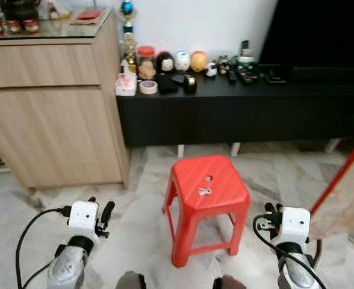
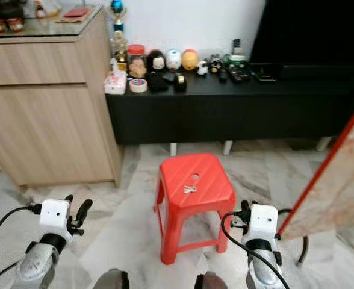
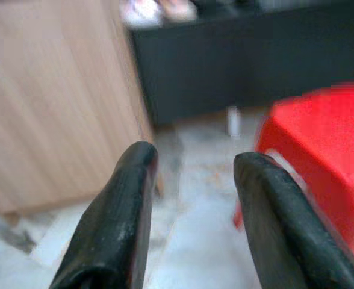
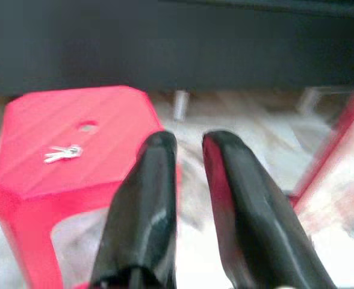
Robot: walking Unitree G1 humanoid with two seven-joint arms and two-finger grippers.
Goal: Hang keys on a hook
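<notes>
Red plastic is catching the eye: a stool [image 1: 206, 186] is standing on the marble floor [image 1: 135, 235], and the keys [image 1: 204, 191] are lying near the middle of its seat, just beside the small hole. The left gripper [image 3: 189, 217] is hovering low at the stool's left with its fingers spread apart. The right gripper [image 4: 189, 198] is hanging at the stool's right (fingers nearly together, a narrow gap between them), holding nothing. A wooden cabinet [image 1: 50, 114] is standing beside a black console [image 1: 237, 108].

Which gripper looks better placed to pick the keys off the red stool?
Probably right: the right gripper is nearer to the keys on the stool; the left gripper points past its edge.
</notes>
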